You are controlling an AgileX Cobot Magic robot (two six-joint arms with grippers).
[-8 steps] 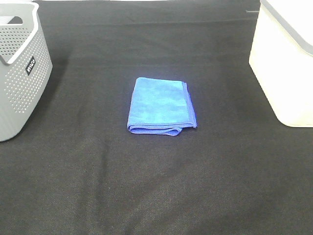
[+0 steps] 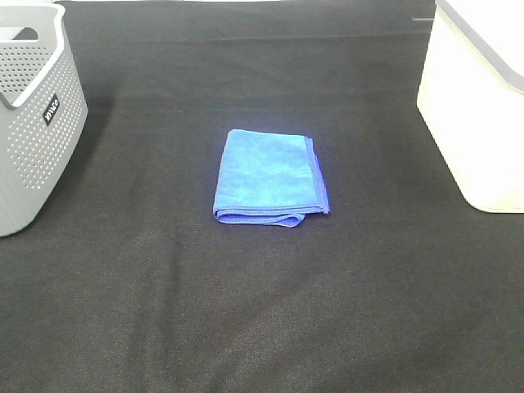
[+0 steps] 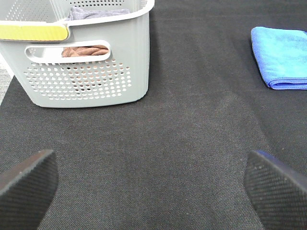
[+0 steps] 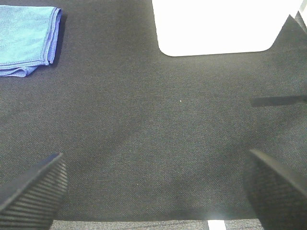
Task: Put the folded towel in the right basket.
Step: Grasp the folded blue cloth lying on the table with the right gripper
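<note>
Blue and folded, the towel [image 2: 270, 178] lies flat on the black cloth [image 2: 246, 311], between the grey basket [image 2: 37, 123] on my left and the white basket [image 2: 479, 115] on my right, well apart from both. My left gripper [image 3: 153, 187] and right gripper [image 4: 153, 189] hang over the cloth, jaws spread wide, holding nothing.

Blue towel [image 4: 26, 36], white basket [image 4: 220, 24], right pincer [image 4: 153, 179] splayed

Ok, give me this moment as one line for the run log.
towel: folded, on table, untouched | left hand: open, empty | right hand: open, empty | right basket: towel not in yet | stage: pre-grasp
</note>
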